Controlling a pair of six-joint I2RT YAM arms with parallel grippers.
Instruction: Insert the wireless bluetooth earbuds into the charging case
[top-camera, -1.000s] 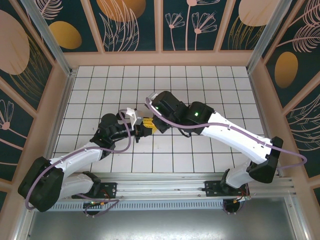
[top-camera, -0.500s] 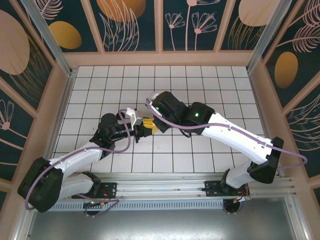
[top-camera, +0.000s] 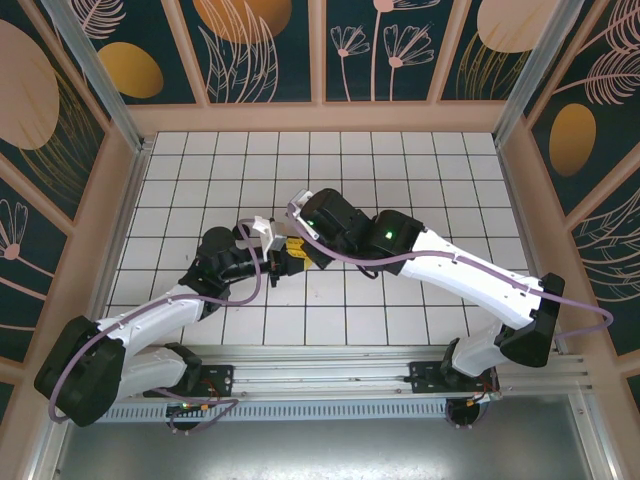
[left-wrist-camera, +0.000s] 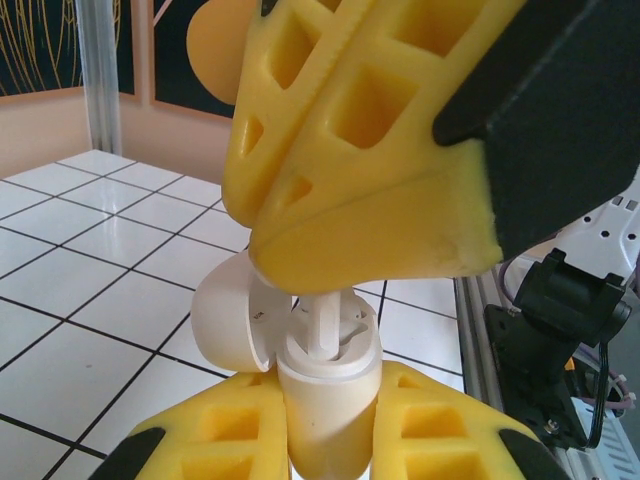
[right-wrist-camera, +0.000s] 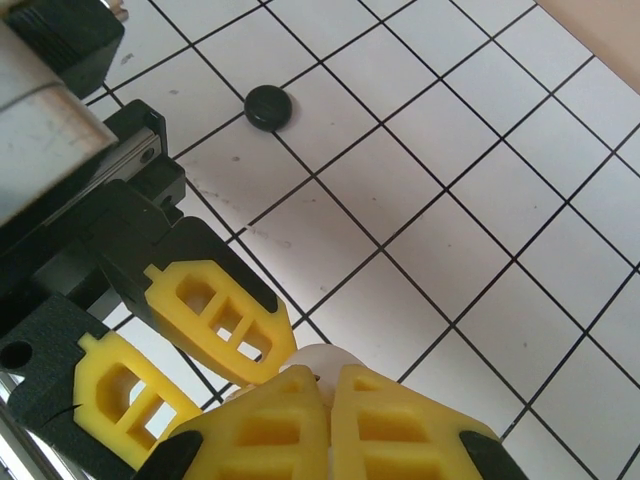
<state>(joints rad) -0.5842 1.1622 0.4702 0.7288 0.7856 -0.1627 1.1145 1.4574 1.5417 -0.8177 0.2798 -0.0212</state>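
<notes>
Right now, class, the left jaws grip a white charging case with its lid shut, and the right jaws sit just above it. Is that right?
Not quite: the lid is open, swung aside, as the left wrist view shows. The left jaws do grip the white charging case, with the right jaws just above.

The surface (top-camera: 400, 170) is flat and white. Thin dark lines run across it both ways and cut it into lots of square tiles. The tiles look the same all over, from the near edge to the far edge.

In the right wrist view, a small round black disc (right-wrist-camera: 268, 107) lies flat on the surface (right-wrist-camera: 450, 200). It sits right on a spot where two dark lines cross. It lies all by itself, with bare tiles around it. A few tiles near it have faint little grey marks.
</notes>
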